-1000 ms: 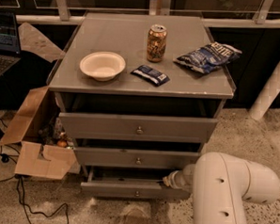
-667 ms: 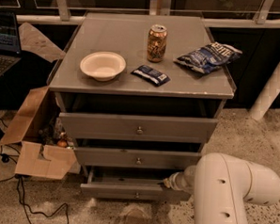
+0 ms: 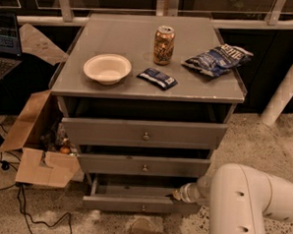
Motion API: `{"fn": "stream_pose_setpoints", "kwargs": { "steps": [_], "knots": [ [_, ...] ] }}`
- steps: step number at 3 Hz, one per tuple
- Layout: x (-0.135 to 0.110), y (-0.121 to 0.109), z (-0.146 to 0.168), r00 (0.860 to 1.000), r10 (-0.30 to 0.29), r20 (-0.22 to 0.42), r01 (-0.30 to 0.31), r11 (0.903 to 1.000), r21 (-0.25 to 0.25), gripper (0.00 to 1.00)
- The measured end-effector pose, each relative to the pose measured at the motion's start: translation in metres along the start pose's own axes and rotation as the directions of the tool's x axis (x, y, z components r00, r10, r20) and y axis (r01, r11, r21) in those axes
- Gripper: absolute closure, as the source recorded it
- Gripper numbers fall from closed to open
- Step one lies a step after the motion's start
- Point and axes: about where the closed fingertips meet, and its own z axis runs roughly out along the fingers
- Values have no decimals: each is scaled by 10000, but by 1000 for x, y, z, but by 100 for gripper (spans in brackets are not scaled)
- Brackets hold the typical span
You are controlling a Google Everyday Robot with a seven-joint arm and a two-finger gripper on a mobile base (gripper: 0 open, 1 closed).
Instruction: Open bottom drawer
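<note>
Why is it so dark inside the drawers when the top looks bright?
In the camera view, light seems to fall from above, so the cabinet top looks bright and its overhang shades the gaps above the drawer fronts. The bottom drawer is pulled out but dim inside, and the gripper at its right end sits partly in that shadow.

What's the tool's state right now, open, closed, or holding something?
Tool: at the right end of the partly open bottom drawer, just behind its front panel; open or closed cannot be told.
</note>
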Motion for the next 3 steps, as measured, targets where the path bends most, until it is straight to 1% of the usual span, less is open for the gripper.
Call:
{"fn": "stream_pose_setpoints", "kwargs": {
  "steps": [1,2,3],
  "knots": [
    [7,9,-7,9976,-689,-6,687,9953,-680,100],
    [19,27,-18,9870,-1604,-44,1572,9724,-1723,100],
    [19,27,-18,9870,-1604,-44,1572,9724,-1723,100]
  ]
}}
